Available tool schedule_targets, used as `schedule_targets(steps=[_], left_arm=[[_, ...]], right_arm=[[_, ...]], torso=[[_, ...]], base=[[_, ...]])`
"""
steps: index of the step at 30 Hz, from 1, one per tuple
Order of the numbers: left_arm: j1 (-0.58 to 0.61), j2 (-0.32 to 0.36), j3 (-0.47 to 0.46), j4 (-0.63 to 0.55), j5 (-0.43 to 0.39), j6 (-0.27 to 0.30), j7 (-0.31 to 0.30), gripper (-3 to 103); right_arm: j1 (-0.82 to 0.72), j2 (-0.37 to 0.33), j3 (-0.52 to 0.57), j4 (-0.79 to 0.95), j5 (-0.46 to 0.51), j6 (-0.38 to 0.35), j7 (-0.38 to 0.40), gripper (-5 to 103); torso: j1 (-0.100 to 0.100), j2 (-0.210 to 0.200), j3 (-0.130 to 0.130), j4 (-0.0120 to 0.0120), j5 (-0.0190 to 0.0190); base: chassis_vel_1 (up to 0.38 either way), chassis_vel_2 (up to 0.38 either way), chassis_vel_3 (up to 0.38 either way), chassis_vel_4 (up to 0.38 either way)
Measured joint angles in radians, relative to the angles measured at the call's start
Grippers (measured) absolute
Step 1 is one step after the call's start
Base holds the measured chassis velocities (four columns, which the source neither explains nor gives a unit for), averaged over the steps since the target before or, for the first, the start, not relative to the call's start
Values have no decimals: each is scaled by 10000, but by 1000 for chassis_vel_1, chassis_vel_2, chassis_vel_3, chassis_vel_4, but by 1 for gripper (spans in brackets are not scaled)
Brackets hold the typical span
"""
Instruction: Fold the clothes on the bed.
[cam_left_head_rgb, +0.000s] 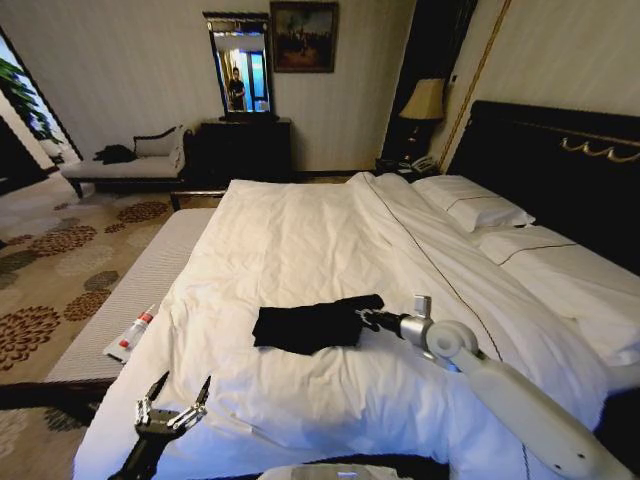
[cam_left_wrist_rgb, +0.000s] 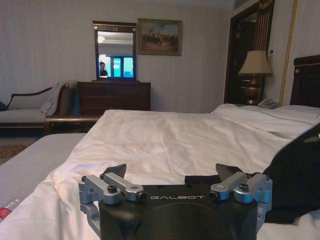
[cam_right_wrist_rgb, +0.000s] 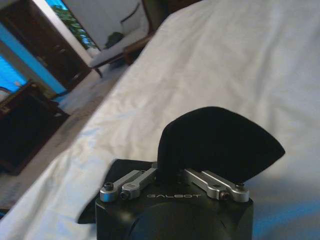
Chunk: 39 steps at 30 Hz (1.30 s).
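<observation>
While clamped on a thin flap of the black T-shirt mid-bed, right claw risks slipping off if pulled fast. Left claw spread wide, empty, at the bed's near edge; could snag the duvet.

T-shirt on bed centre; right claw at its right edge; left claw near foot.

One black T-shirt, one bed, two pillows, two grippers, one tube, one lamp.
</observation>
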Motion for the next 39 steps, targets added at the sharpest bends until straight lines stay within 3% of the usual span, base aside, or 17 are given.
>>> schedule_targets(steps=[12,22,39], left_arm=[[0,0,0,0,0,0,0,100],[0,0,0,0,1,0,0,100],[0,0,0,0,0,0,0,100]], right_arm=[[1650,1070,-2354,-1040,-532,-38,-14,4],[2678,1696,-3142,-2038,-409,-35,161,4],[3053,2228,-3968,-2486,-507,-77,433,4]], torso=[[0,0,0,0,1],[1,0,0,1,0],[2,1,-1,1,0]], base=[[0,0,0,0],[0,0,0,0],[0,0,0,0]])
